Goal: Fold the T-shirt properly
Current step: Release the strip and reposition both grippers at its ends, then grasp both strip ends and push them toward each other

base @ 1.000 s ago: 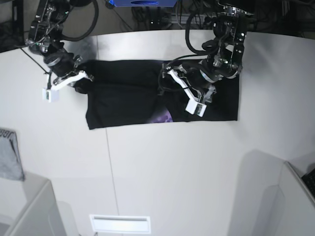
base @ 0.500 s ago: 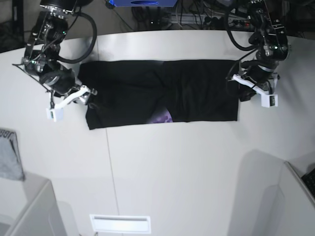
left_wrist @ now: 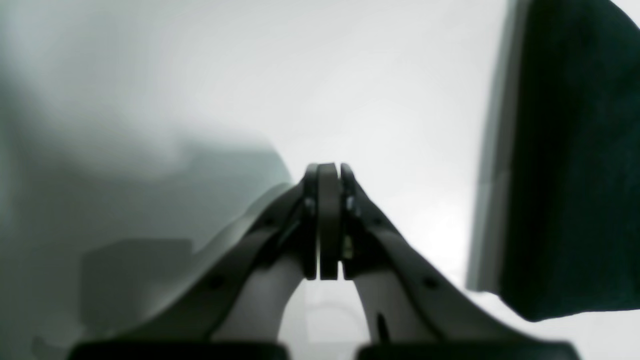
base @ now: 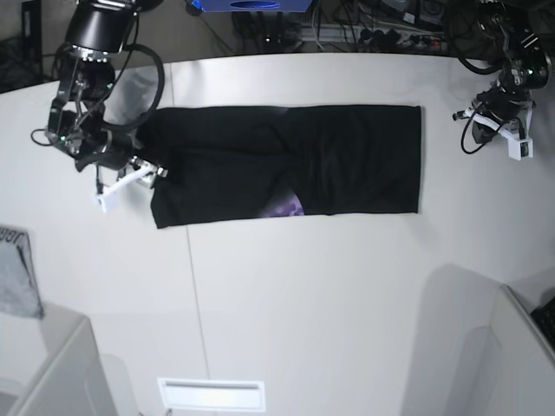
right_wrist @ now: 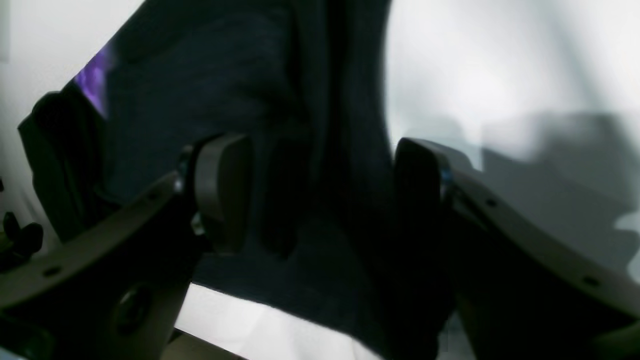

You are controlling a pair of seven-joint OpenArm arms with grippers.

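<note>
Left gripper (left_wrist: 322, 220) closed, empty, beside the T-shirt (base: 286, 160); right gripper (right_wrist: 320, 195) wide open over it

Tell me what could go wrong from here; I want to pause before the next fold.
The right gripper is open with its fingers straddling the edge of the T-shirt; closing may catch only some layers and drag the strip crooked. The left gripper is shut, away from the cloth over the bare table, so that end lies free and could slide. A purple print peeks out at the near edge, so the layers may not be square.
</note>
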